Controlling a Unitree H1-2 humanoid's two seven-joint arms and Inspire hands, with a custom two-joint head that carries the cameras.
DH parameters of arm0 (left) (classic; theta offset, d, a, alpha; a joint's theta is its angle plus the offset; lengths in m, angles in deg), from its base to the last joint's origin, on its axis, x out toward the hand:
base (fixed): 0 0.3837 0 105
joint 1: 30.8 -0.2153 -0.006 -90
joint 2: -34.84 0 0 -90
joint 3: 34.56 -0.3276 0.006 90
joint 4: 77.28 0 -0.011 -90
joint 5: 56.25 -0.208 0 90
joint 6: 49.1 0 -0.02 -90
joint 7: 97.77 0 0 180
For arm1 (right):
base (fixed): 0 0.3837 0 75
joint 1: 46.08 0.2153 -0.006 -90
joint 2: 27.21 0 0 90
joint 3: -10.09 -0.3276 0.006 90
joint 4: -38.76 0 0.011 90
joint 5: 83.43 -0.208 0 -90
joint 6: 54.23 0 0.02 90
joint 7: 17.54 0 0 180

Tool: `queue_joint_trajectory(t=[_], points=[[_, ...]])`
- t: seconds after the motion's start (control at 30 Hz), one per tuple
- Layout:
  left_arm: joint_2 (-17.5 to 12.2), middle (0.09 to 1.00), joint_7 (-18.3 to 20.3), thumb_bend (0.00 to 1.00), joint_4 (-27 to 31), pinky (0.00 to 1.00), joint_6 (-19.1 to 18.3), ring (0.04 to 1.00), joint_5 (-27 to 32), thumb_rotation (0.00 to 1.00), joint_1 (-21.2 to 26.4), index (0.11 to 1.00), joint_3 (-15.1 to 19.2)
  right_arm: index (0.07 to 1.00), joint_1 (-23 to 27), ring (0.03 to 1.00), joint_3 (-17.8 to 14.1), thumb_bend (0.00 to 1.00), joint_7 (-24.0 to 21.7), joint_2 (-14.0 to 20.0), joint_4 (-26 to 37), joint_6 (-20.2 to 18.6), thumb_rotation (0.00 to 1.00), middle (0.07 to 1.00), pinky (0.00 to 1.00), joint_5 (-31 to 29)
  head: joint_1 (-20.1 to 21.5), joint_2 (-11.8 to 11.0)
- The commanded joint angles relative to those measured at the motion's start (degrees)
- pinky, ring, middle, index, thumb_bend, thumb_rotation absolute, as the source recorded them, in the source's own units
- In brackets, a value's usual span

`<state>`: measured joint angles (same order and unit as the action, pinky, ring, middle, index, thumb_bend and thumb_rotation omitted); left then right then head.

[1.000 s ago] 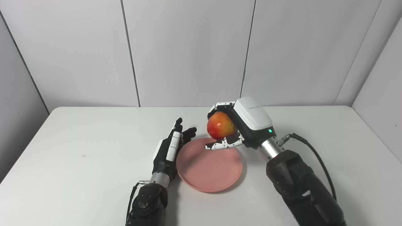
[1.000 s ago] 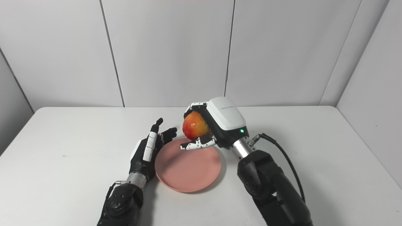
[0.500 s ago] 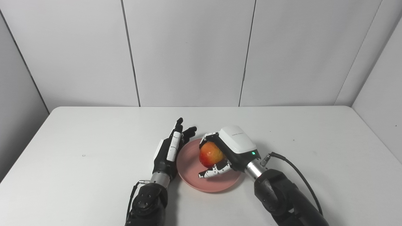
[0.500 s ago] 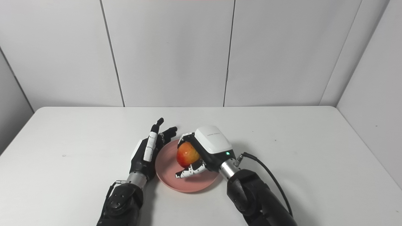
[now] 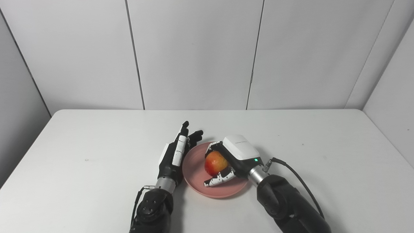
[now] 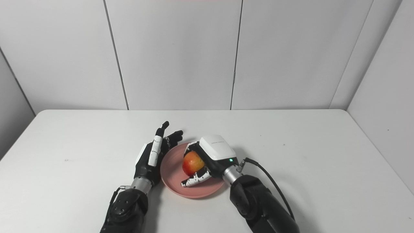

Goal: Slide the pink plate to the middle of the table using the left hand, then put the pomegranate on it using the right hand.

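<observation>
The pink plate (image 5: 194, 168) lies flat near the middle of the white table (image 5: 81, 145). My right hand (image 5: 234, 155) is low over the plate, shut on the red and yellow pomegranate (image 5: 215, 162), which sits at or just above the plate's surface; contact with the plate is hard to tell. My left hand (image 5: 176, 153) stands open on edge along the plate's left rim, fingers pointing away from me. In the right eye view the same pomegranate (image 6: 192, 162) shows inside the right hand (image 6: 213, 153).
White wall panels close off the table at the back and sides. The table's right edge (image 5: 385, 139) lies far from both hands.
My right hand has come down and toward me with the pomegranate, from above the plate's far rim to low over its middle. The left hand and the plate have stayed put.
</observation>
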<state>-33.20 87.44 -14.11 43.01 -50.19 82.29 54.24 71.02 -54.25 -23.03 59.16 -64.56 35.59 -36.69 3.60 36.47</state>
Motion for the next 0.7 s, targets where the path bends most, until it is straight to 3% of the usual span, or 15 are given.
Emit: queue_joint_trajectory(t=[0.0, 0.17, 0.2, 0.27, 0.33, 0.67], points=[[0.4, 0.842, -0.3, 0.91, -2.2, 0.94, -2.1, 0.858, -0.3, 0.93, -1.2, 0.978, -0.3, 0.488, 3.2, 0.322, -0.5, 0.50, 1.5, 0.2, 0.8, 2.3, 0.18, 0.455, 0.23, -0.5, 0.0, 0.0], [0.6, 0.870, -0.2, 0.90, -3.1, 0.93, -1.2, 0.869, 0.1, 0.92, -1.0, 0.991, -0.1, 0.494, 3.4, 0.372, -0.1, 0.49, 0.2, 0.4, 1.0, 1.8, 0.19, 0.502, 0.27, -0.5, 0.0, 0.0], [0.5, 0.876, -0.2, 0.90, -3.2, 0.92, -1.0, 0.869, 0.1, 0.92, -1.0, 0.992, -0.1, 0.547, 3.4, 0.384, 0.0, 0.54, -0.2, 0.4, 1.1, 1.7, 0.44, 0.515, 0.28, -0.6, 0.0, 0.0], [0.5, 0.904, -0.2, 0.90, -3.5, 0.93, -0.7, 0.892, 0.1, 0.92, -0.9, 0.992, -0.1, 0.639, 3.3, 0.434, 0.1, 0.61, -1.3, 0.5, 1.5, 1.1, 0.72, 0.567, 0.32, -0.9, 0.0, 0.0], [0.5, 0.921, -0.2, 0.91, -3.7, 0.93, -0.6, 0.906, 0.1, 0.91, -0.9, 0.992, -0.1, 0.676, 3.2, 0.473, -0.1, 0.65, -1.7, 0.4, 1.8, 1.0, 0.81, 0.604, 0.35, -1.4, 0.0, 0.0], [0.5, 0.867, 0.0, 0.92, -3.3, 0.92, -1.3, 0.891, 0.9, 0.89, -0.9, 0.983, 0.4, 0.728, 2.6, 0.595, -0.4, 0.78, -2.9, 0.4, 2.9, 0.9, 1.00, 0.713, 0.45, -1.6, 0.4, 0.3]])
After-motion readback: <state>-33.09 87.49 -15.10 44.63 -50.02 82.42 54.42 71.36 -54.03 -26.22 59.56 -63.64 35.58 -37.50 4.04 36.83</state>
